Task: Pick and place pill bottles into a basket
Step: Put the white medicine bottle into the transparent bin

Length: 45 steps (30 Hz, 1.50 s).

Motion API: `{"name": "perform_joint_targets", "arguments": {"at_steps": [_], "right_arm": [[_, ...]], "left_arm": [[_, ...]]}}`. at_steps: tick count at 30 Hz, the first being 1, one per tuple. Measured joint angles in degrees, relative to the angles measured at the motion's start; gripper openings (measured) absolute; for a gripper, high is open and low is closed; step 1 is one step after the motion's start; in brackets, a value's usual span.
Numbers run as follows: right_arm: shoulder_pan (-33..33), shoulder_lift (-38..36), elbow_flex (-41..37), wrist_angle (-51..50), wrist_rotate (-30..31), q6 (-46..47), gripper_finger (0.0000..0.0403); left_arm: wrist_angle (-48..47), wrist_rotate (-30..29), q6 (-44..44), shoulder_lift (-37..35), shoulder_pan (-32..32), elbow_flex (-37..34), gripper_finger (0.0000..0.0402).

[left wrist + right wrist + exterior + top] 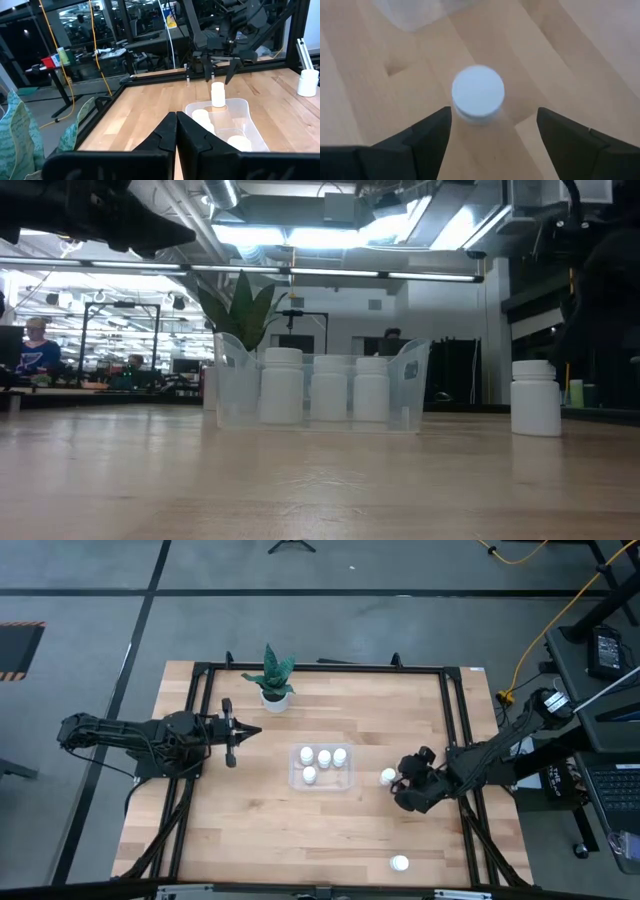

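**White bottle waits beneath spread fingers beside the basket**

White and cylindrical, a small round-topped pill bottle [387, 776] stands upright on the light wooden table [250, 830], just beside the basket's right wall and apart from it. The shallow, clear plastic basket [296, 781] with rounded corners sits near the table's middle and holds four more white pill bottles [324, 757], all upright. The right gripper [399, 781] hangs directly over the bottle beside the basket, its two dark fingers [422, 137] spread wide on either side of the round top without touching it. A sixth white bottle [399, 863] stands well apart from the basket, towards the front right of the table. The left gripper [252, 731] hovers to the basket's upper left, its fingers pressed together on nothing. A white pot with a green plant [273, 680] stands beyond the basket, near the table's far edge.
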Motion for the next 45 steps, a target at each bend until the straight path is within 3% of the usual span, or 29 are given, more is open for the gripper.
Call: {"name": "perform_joint_targets", "arguments": {"at_steps": [11,30,37,45], "right_arm": [[-1.78,0.00,-2.76,8.84,0.26,-1.96,0.0296],[-6.34,0.00,-2.78,8.92,-2.79,-6.48,0.0293],[-6.34,0.00,-2.78,9.28,-3.93,-6.64,0.0246],[-6.34,0.00,-2.78,9.74,-3.80,-6.91,0.0145]], "left_arm": [[-0.02,0.00,0.02,0.00,-0.01,0.00,0.0012],[-0.04,0.00,-0.05,0.00,0.00,0.02,0.0008],[-0.09,0.00,0.00,0.00,-0.01,0.02,0.0003],[-0.09,0.00,0.04,0.00,-0.01,0.02,0.0007]]}}
